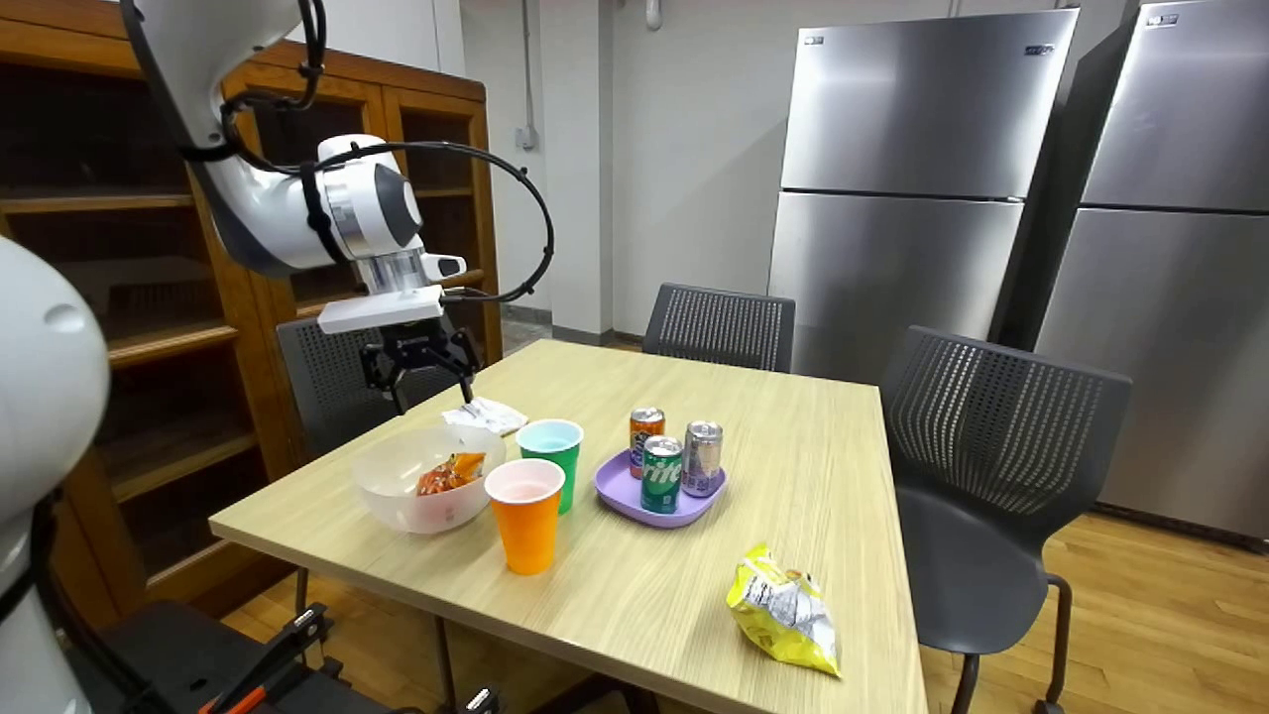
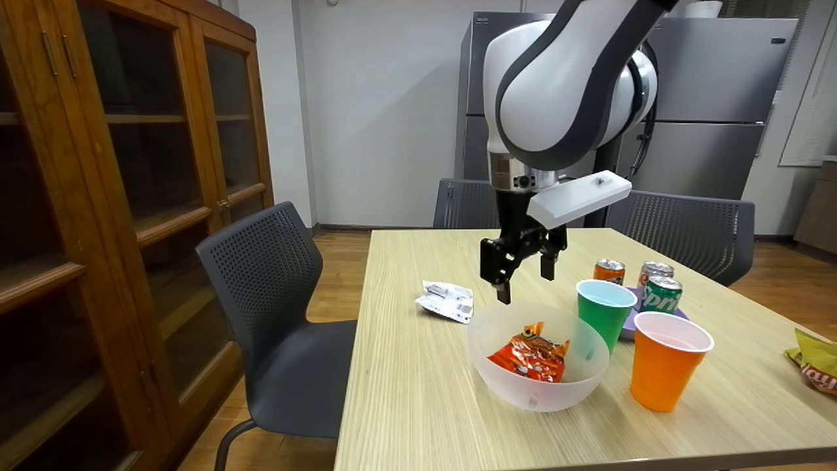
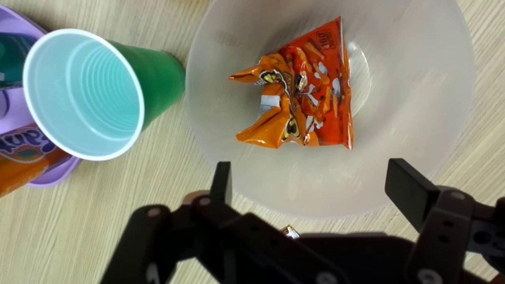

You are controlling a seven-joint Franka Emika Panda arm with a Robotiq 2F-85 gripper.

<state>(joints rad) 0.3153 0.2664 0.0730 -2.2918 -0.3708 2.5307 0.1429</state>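
A: What are the fingers [image 3: 410, 193] doing?
B: Spread wide apart, nothing between them. We have them hanging by the rim of the translucent bowl [image 2: 543, 396], on the side of the white packet [image 2: 446, 301]. No contact that we can make out.

A: Where's the packet?
B: Lying on the desk [image 1: 773, 416] near the bowl, outside it. In the wrist view a shiny scrap [image 3: 290, 232] peeks past the fingers' base, likely its corner; the rest is hidden there.

A: Bowl contents?
B: One red-orange snack bag [image 3: 315, 94], crumpled at one end. We can't read the brand.

A: So done vs left?
B: Our read: partway. One bag is inside the bowl; the packet and the yellow Lay's bag [image 1: 788, 615] are out of it, Lay's well apart, toward the desk's edge. We have no grip on anything.

A: Drinks?
B: Purple tray [image 1: 615, 488] carries three upright cans: Sprite can [image 1: 661, 481], orange soda can [image 1: 646, 428], silver-purple can [image 1: 704, 456]. Green cup [image 3: 161, 83] stands just beside the bowl, orange cup [image 2: 667, 366] near both. Both cups upright.
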